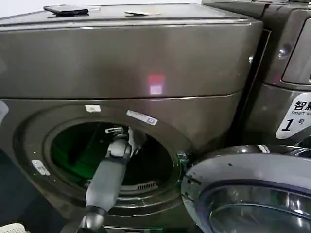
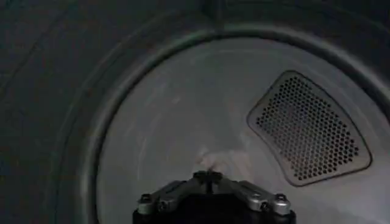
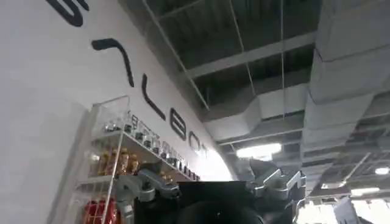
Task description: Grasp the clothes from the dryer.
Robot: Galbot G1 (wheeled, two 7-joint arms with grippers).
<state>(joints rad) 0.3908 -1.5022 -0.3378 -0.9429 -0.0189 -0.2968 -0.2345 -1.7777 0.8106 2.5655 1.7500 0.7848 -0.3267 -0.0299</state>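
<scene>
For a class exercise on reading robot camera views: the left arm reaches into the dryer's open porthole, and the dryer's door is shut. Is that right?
Not quite. The left arm does reach into the porthole of the dryer, but the door is swung open to the right of the opening, as the head view shows. The left wrist view looks at the drum's rear wall.

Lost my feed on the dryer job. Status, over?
Left pincer inside the dryer drum, nothing seen held. Right pincer raised towards the ceiling. A pale reflection at the drum back. Door open, path clear.
</scene>
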